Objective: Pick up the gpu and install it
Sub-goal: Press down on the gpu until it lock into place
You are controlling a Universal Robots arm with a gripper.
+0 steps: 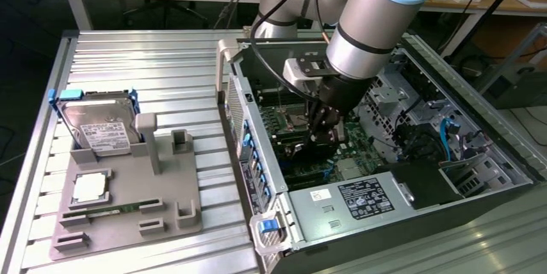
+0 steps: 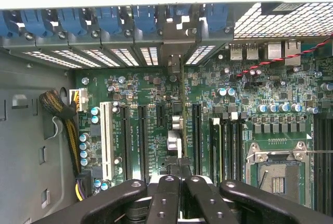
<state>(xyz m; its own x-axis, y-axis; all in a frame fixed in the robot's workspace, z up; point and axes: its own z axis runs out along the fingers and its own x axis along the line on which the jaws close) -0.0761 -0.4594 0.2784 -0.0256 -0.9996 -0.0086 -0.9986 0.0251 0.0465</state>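
My gripper (image 1: 321, 133) reaches down inside the open computer case (image 1: 478, 159), over the green motherboard (image 1: 355, 159). In the wrist view the gripper (image 2: 179, 176) has its fingers (image 2: 165, 193) pressed together on the top edge of the gpu (image 2: 176, 130). The gpu is a thin card seen edge-on. It stands upright over the motherboard's expansion slots (image 2: 143, 140), with its metal end against the rear slot openings (image 2: 174, 60). I cannot tell whether it is fully seated in a slot.
On the exterior view's left a grey fixture (image 1: 163, 184) holds a silver hard drive (image 1: 98, 127), a processor (image 1: 89, 187) and a green RAM stick (image 1: 111, 210). Around the gripper inside the case are the power supply (image 1: 359, 200), drive cages, cables (image 2: 65, 114) and the empty processor socket (image 2: 276, 169).
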